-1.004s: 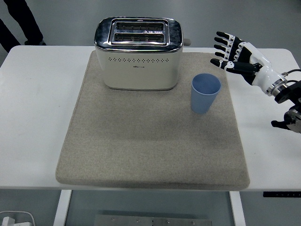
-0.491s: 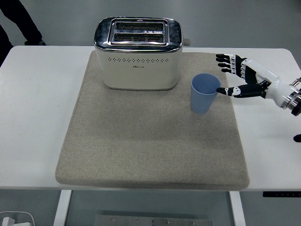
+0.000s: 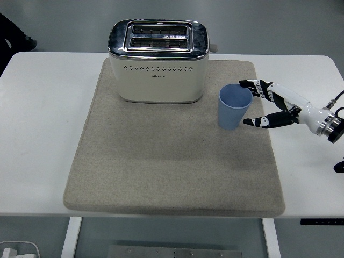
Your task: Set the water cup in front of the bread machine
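A white table [image 3: 48, 134] is being seen from above, and most of its top is being covered by a grey-beige felt mat [image 3: 172, 166] that is reaching close to the table's near edge. Grey floor is showing beyond the far edge, and a dark shape, probably part of a person [image 3: 13, 37], is being cut off at the picture's top left corner. Under the near edge, the table's legs and a pale object at the bottom left are only partly being shown.

The bread machine [image 3: 158, 59], cream with a chrome top and two slots, is standing upright at the mat's far edge. The blue water cup [image 3: 234, 107] is standing upright on the mat near its right edge, to the right of the bread machine and a little nearer than its front.

The right hand [image 3: 271, 105] is being held in from the table's right edge, fingers [image 3: 252, 86] spread and released behind the cup's rim, thumb extended just beside its nearer side. Whether the cup is being touched cannot be told; nothing is being grasped. The arm behind the wrist is being cut off by the picture's right edge.
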Robot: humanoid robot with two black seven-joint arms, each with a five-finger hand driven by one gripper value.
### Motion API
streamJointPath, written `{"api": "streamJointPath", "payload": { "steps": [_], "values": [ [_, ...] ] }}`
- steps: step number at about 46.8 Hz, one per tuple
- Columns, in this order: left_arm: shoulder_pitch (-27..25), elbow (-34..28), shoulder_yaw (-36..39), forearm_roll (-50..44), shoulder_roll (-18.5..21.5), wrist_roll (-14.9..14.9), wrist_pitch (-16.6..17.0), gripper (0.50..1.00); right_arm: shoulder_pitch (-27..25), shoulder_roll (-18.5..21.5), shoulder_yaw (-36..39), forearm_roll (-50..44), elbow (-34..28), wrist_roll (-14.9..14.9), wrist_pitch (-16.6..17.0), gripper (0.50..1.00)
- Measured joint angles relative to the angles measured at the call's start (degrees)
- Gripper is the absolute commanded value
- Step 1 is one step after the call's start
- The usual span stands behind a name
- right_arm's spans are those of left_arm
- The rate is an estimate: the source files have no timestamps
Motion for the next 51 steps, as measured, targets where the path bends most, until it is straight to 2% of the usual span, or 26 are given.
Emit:
{"api": "streamJointPath", "payload": {
  "steps": [20, 51],
  "values": [
    [0.0, 0.0, 0.0, 0.0, 0.0, 0.0, 0.0, 1.0, 0.3, 2.6, 0.0, 0.1, -3.0, -0.2, -0.3, 0.932],
    [0.0, 0.0, 0.0, 0.0, 0.0, 0.0, 0.0, 1.0, 1.2, 2.6, 1.9, 1.3, -3.2, -0.1, -0.2, 0.932]
  ]
}}
